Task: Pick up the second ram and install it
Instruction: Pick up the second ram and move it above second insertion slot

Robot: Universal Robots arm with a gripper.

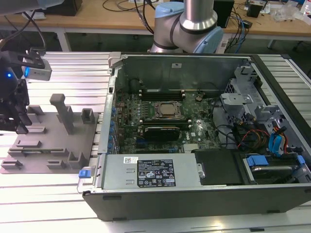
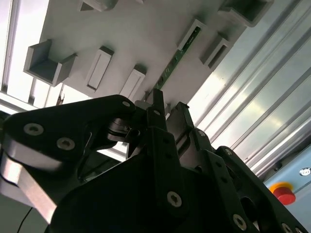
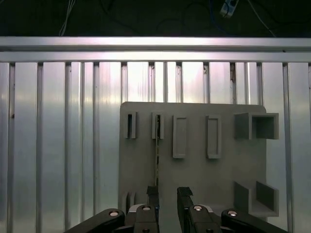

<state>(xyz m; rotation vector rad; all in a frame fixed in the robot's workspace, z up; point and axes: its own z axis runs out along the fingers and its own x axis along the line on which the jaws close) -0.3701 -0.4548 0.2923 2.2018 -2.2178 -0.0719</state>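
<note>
**Gripper (image 3: pixel 167 195) above the grey fixture plate (image 3: pixel 199 172) — fingers apart, holding nothing.**

The second ram (image 3: pixel 156 155) is a single thin green stick, seen edge-on in both wrist views, with small dark parts along its length in the second wrist view. It stands on its long edge on the plate. One end sits in a narrow holder (image 3: pixel 156 125) and the other reaches just beside one fingertip (image 3: pixel 152 193); contact there cannot be told. Counted in the first wrist view — one stick, then a row of two narrow holders, two longer frames (image 3: pixel 179 137) and one open-sided box (image 3: pixel 256 126), plus a second box nearer the gripper. In the exterior view, the plate lies to the exterior view's left of one open computer case (image 1: pixel 194 196), well apart from its one processor socket (image 1: pixel 167 110).
</note>
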